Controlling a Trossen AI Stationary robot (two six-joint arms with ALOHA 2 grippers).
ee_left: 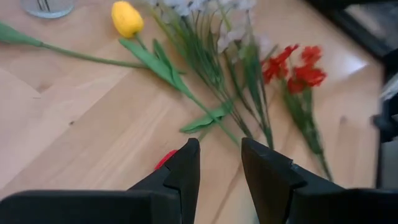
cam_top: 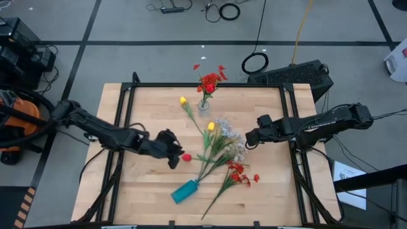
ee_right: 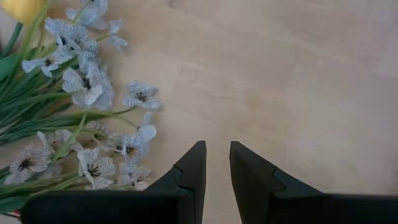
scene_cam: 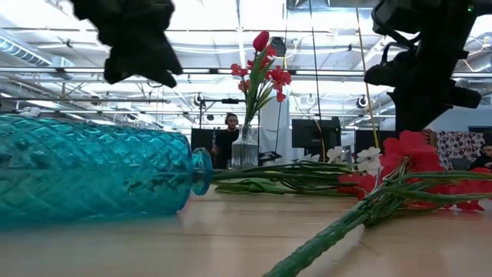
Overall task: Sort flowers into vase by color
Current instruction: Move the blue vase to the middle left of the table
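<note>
A clear glass vase (cam_top: 203, 105) stands upright at the table's far middle with red flowers (cam_top: 210, 81) in it. Loose flowers lie on the table: a yellow bud (cam_top: 183, 100) near the vase, another yellow bud (ee_left: 127, 18), white-grey sprays (ee_right: 84, 87) and red blooms (cam_top: 239, 173). A teal vase (cam_top: 185, 191) lies on its side near the front, several stalks reaching its mouth. My left gripper (ee_left: 219, 144) hovers open left of the pile, a small red piece (cam_top: 186, 157) on the table beside it. My right gripper (ee_right: 217, 146) hovers open just right of the white sprays.
Black rails (cam_top: 127, 95) run along the tabletop's left, right and far sides. Bare wood lies right of the flower pile (ee_right: 298, 81) and near the front left (cam_top: 140, 191). A dark box (cam_top: 292, 73) sits beyond the table's far right corner.
</note>
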